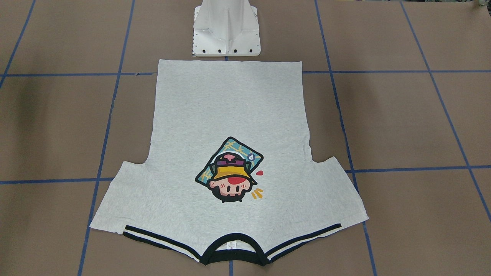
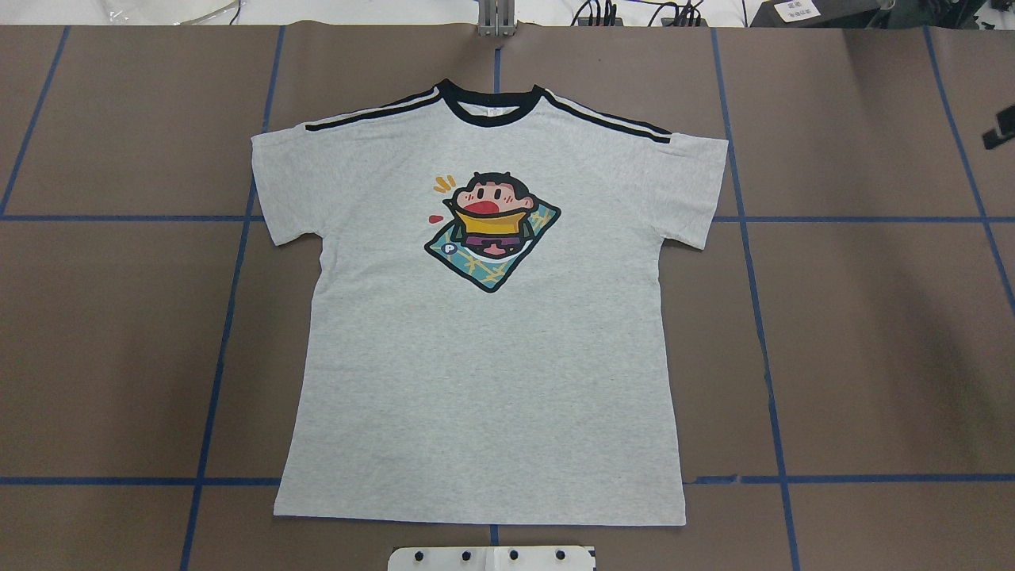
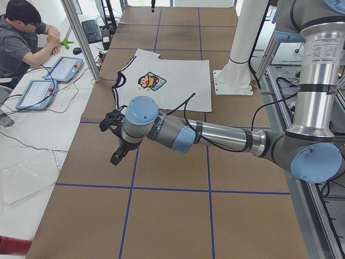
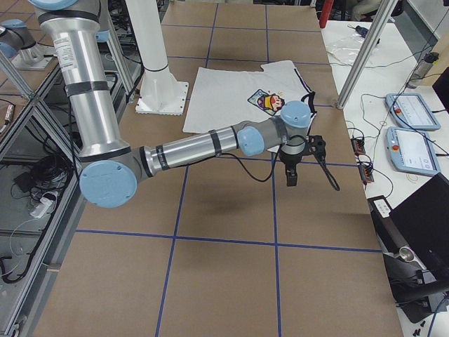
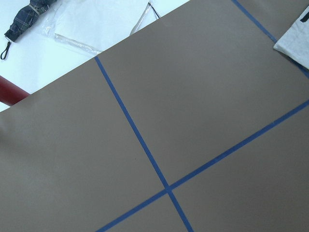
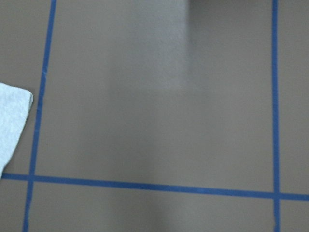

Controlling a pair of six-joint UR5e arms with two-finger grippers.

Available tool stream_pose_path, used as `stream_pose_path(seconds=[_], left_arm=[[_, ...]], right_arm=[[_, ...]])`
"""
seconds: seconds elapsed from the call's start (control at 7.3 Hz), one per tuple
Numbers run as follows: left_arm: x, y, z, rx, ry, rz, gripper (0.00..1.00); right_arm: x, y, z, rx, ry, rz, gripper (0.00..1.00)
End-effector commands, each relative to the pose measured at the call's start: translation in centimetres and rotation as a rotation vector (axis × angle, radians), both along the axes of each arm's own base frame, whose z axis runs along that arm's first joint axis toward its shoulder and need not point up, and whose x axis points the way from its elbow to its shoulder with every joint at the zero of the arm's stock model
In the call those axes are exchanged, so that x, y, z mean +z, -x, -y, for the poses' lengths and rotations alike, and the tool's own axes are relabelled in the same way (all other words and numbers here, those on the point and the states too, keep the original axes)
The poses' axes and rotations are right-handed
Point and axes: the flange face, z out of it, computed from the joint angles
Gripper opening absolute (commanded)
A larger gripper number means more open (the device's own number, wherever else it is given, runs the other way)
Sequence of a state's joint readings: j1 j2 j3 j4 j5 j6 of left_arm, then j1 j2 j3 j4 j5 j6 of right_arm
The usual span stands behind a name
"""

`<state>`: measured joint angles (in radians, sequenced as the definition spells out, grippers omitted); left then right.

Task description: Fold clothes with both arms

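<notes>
The light heather-grey T-shirt (image 2: 484, 357) lies flat and spread out on the brown table, print up, with its black collar away from the robot. It also shows in the front-facing view (image 1: 230, 115). My left gripper (image 3: 115, 139) hangs over bare table off the shirt's left sleeve side, touching nothing. My right gripper (image 4: 300, 163) hangs over bare table off the other sleeve, also apart from the shirt. Both are open. A shirt corner shows in each wrist view (image 5: 294, 41) (image 6: 10, 116).
The white pedestal base (image 1: 226, 30) stands just behind the shirt's hem. Blue tape lines grid the brown table (image 2: 872, 333). An operator (image 3: 21, 38) sits at a side bench with control tablets (image 3: 64, 67).
</notes>
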<state>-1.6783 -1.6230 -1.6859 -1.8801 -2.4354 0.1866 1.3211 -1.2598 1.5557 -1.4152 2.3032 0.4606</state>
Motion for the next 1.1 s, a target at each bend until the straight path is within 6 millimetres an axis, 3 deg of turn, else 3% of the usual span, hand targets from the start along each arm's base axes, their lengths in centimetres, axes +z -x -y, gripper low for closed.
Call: stream_pose_path(seconds=[0.0, 0.14, 0.41, 0.55, 0.68, 0.96], left_arm=[[-0.2, -0.6, 0.4, 0.007, 0.002, -0.008, 1.00], [-0.3, -0.6, 0.4, 0.008, -0.001, -0.009, 1.00], [-0.3, -0.4, 0.4, 0.006, -0.001, -0.010, 1.00], [-0.3, -0.4, 0.4, 0.006, -0.001, -0.010, 1.00], [-0.3, -0.6, 0.4, 0.009, 0.000, -0.010, 1.00], [-0.1, -0.6, 0.4, 0.010, 0.003, -0.012, 1.00]], right_arm=[[-1.7, 10.3, 5.8, 0.055, -0.012, 0.075, 1.00], [-2.1, 15.1, 7.1, 0.092, -0.016, 0.095, 0.99], [-4.1, 20.2, 9.8, 0.104, -0.043, 0.054, 0.98], [-3.9, 22.0, 10.2, 0.111, -0.045, 0.047, 0.96], [-2.2, 23.0, 10.1, 0.133, -0.057, 0.085, 0.94], [-0.4, 29.0, 7.7, 0.223, -0.059, 0.066, 0.91]])
